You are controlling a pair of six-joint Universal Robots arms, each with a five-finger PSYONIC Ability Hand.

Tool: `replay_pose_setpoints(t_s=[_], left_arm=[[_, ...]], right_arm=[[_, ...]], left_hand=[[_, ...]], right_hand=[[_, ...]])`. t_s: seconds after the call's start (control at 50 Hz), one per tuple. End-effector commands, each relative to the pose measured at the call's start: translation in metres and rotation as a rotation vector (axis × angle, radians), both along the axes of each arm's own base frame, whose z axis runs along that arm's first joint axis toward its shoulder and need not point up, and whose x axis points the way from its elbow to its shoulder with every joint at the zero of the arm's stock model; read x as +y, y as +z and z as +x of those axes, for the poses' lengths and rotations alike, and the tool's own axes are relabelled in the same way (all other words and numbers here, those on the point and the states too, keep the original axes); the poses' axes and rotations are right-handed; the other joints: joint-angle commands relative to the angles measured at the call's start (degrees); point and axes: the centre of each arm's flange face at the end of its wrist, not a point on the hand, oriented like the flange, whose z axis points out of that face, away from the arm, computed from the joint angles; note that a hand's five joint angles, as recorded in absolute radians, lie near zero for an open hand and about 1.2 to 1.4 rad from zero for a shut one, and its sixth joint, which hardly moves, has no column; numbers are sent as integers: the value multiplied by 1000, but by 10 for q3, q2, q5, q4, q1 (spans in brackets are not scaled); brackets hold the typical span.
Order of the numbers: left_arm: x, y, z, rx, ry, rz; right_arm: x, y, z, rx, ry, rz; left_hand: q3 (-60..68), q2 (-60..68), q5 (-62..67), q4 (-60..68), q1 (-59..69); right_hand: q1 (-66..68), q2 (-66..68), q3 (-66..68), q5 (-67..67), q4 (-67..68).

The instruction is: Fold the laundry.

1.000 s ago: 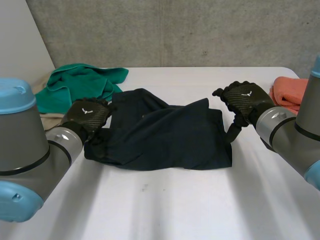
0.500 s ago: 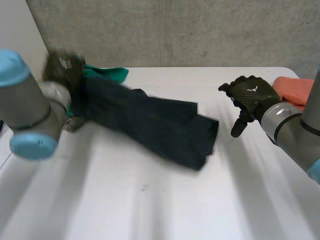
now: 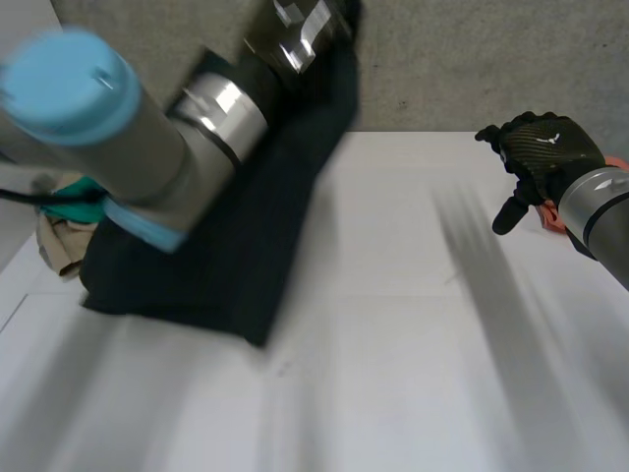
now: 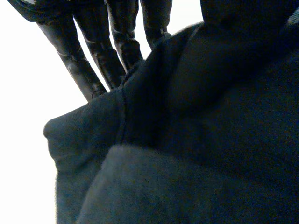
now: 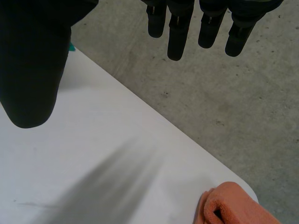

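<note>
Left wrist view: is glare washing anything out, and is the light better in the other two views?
Left wrist view: behind the left hand all is blown out to white, yet the dark cloth shows its folds. Right wrist view: even light on the concrete wall and orange cloth. Head view: no glare on the table.

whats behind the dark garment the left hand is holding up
A green cloth and a beige cloth peek out beside the edge of the dark garment. How far they run behind it is hidden by the garment and the left arm.
</note>
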Motion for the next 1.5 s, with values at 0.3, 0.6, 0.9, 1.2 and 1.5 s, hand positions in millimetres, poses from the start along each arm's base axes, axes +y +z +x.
replay_pose_setpoints(t_s=[0.3, 0.6, 0.9, 1.2, 1.5], left_arm=[[58, -30, 31, -302, 225, 219], [163, -93, 106, -586, 358, 604], [155, -153, 120, -725, 409, 731], [137, -181, 99, -787, 394, 591], [99, -150, 88, -693, 500, 452]], right_arm=[[10, -14, 10, 110, 263, -39], [9, -87, 33, 510, 575, -131], [-11, -141, 49, 535, 625, -140], [-9, -124, 55, 439, 563, -122], [5, -82, 32, 440, 394, -55]], left_hand=[[-531, -526, -528, -535, -515], [-531, -526, -528, -535, -515], [-531, -526, -528, -535, -515], [-312, -307, -310, -316, -296], [169, 174, 172, 165, 185]], right_hand=[[-28, -107, -18, -24, -20], [44, -35, 54, 48, 52], [197, 118, 208, 201, 205], [672, 593, 682, 676, 680], [672, 593, 682, 676, 680]])
